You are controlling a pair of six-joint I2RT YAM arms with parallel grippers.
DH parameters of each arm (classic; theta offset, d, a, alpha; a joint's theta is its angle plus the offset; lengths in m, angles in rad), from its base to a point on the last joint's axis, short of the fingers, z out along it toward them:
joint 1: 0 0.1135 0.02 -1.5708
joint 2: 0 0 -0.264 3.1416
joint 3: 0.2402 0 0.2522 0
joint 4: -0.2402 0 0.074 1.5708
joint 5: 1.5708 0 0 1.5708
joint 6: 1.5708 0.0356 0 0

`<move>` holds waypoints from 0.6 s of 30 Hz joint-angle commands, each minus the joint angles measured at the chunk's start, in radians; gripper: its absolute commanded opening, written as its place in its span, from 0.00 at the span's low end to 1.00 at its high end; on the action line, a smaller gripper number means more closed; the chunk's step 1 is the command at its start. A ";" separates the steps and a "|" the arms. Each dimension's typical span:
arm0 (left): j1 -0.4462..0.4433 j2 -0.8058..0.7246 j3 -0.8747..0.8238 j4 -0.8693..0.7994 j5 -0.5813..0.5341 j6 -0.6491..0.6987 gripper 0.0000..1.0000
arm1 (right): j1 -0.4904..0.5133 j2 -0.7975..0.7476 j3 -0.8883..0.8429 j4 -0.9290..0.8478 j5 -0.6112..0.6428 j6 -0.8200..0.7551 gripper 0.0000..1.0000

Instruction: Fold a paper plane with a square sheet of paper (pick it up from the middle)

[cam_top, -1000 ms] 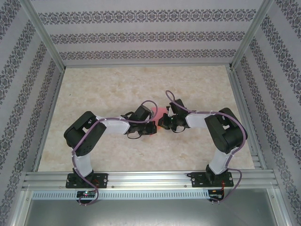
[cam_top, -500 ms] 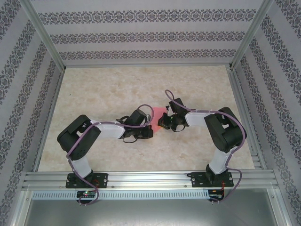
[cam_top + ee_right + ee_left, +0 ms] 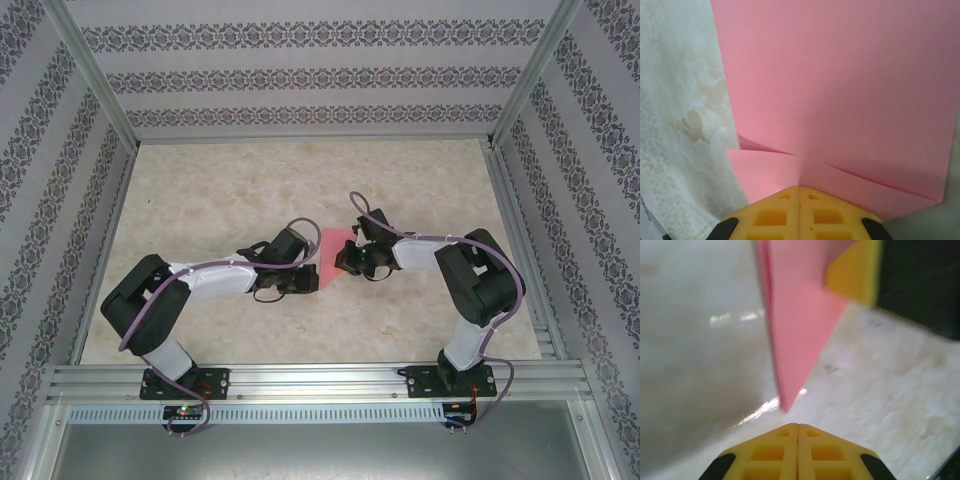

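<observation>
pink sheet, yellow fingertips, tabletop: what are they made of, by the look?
The pink sheet looks like thin matte paper: sharp straight creases, overlapping flaps. The yellow fingertips look like moulded plastic or rubber, matte, with square pockets; which one is unclear. The tabletop has a beige marbled pattern and a slight sheen with glints; stone or printed laminate, I can't tell.

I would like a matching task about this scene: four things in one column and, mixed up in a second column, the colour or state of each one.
Things:
1. left gripper
2. right gripper
3. paper
4. table

Colour or state:
A. pink, folded
B. shut on the paper
C. pale, marbled
D. shut, holding nothing

Pairs: 1-D, 2-B, 3-A, 4-C
</observation>
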 commanded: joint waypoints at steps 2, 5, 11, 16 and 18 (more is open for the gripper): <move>0.002 -0.032 0.024 0.063 -0.043 0.000 0.11 | 0.031 -0.051 -0.085 -0.027 0.026 0.093 0.00; 0.002 0.010 0.033 0.103 -0.042 -0.014 0.11 | 0.015 -0.155 -0.104 -0.014 0.054 0.098 0.02; -0.002 0.098 0.087 0.173 -0.019 -0.033 0.10 | -0.067 -0.289 -0.125 -0.036 0.098 0.080 0.22; -0.003 0.155 0.129 0.156 -0.076 -0.043 0.08 | -0.119 -0.292 -0.138 -0.062 0.098 0.041 0.37; -0.003 0.174 0.144 0.134 -0.109 -0.049 0.07 | -0.132 -0.283 -0.144 -0.047 0.084 0.038 0.40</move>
